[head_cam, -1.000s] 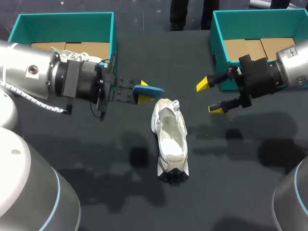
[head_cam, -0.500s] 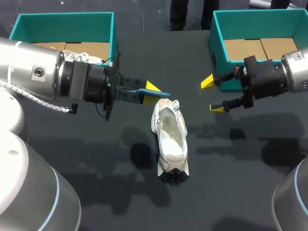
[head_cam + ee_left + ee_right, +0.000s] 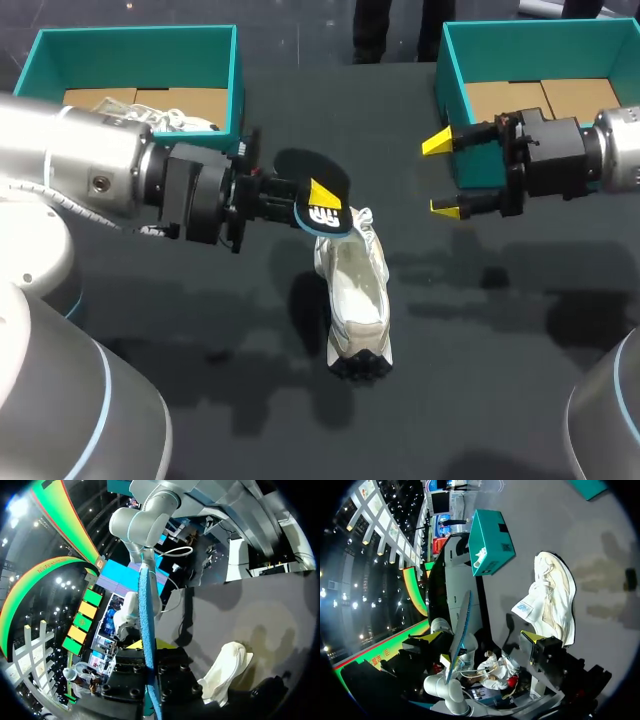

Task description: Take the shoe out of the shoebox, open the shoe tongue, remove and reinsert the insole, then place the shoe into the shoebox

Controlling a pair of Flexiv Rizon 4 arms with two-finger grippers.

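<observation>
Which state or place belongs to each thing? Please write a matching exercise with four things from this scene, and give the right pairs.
Things
1. insole
2. shoe
3. right gripper
4. left shoebox

States or places
a. lying on the table, near its middle
b. open, holding nothing
c. clamped in the left gripper, lifted off the table
d. has a white item inside

Pairs: 1-c, 2-a, 3-b, 4-d
</observation>
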